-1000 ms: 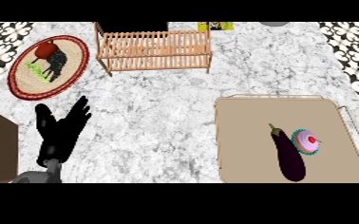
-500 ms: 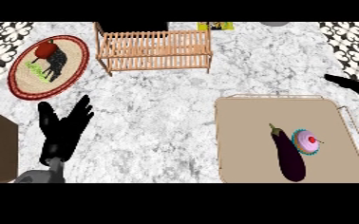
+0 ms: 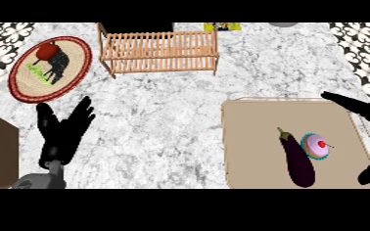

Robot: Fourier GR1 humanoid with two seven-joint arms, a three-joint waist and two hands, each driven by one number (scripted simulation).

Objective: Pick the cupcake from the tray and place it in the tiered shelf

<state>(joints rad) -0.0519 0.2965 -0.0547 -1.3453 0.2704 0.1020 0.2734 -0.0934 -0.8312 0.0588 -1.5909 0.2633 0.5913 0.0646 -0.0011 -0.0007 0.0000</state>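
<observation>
With our right hand (image 3: 348, 103) showing only straight fingers at the tray (image 3: 253, 127) edge, we judged the eggplant (image 3: 296, 157) touching the cupcake (image 3: 315, 146) could be knocked.

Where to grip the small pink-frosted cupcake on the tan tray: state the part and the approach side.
Grip the pink-frosted cupcake round its teal wrapper, coming from above and its right with the right hand. The dark purple eggplant lies close along its left, blocking that side.

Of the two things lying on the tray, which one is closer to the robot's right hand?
The pink-frosted cupcake, since it lies right of the long dark purple eggplant on the beige tray, nearer the black right hand at the tray's right edge.
</observation>
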